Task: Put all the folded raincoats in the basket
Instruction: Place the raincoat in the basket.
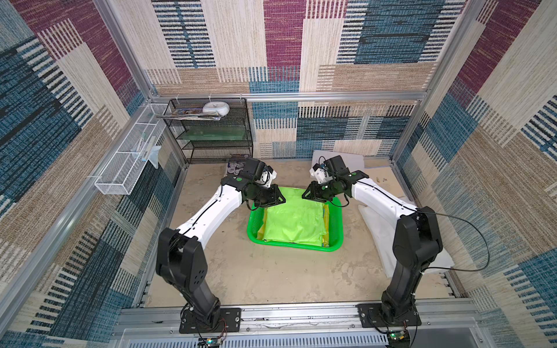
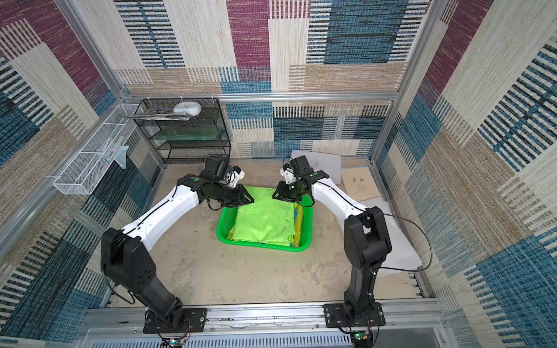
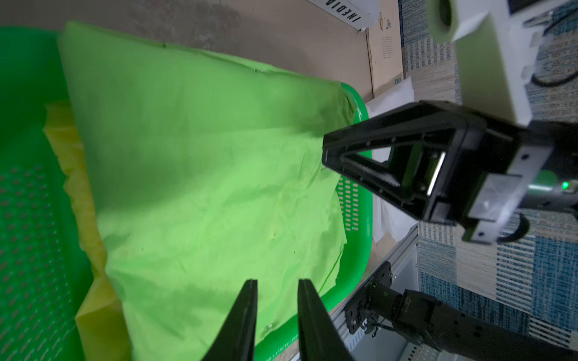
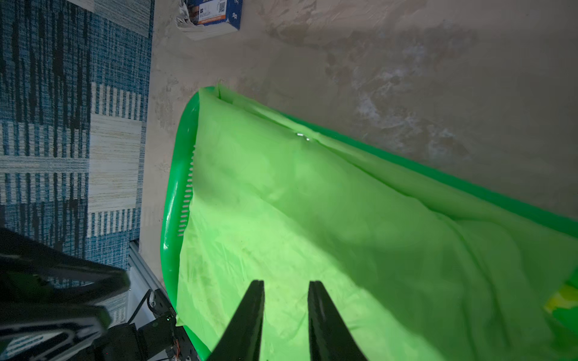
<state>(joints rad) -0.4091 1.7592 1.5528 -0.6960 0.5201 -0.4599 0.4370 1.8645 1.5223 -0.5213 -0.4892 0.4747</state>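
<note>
The folded raincoat point(image 1: 294, 221) point(image 2: 265, 220) is lime green and lies flat inside the bright green basket point(image 1: 289, 244) point(image 2: 262, 243) in mid-table. Its far edge drapes over the basket's far rim. Yellow folded material point(image 3: 84, 193) shows under it along the sides. My left gripper point(image 1: 281, 199) point(image 3: 276, 283) hovers over the far left corner of the basket, mostly shut, with nothing between its fingers. My right gripper point(image 1: 304, 194) point(image 4: 286, 283) hovers over the far right corner, also mostly shut and empty. The two tips face each other a short way apart.
A black mesh shelf rack point(image 1: 211, 129) stands at the back left, with a white wire tray point(image 1: 129, 162) on the left wall. A small box point(image 4: 214, 12) lies behind the left gripper. White sheets point(image 1: 376, 229) lie under and behind the right arm.
</note>
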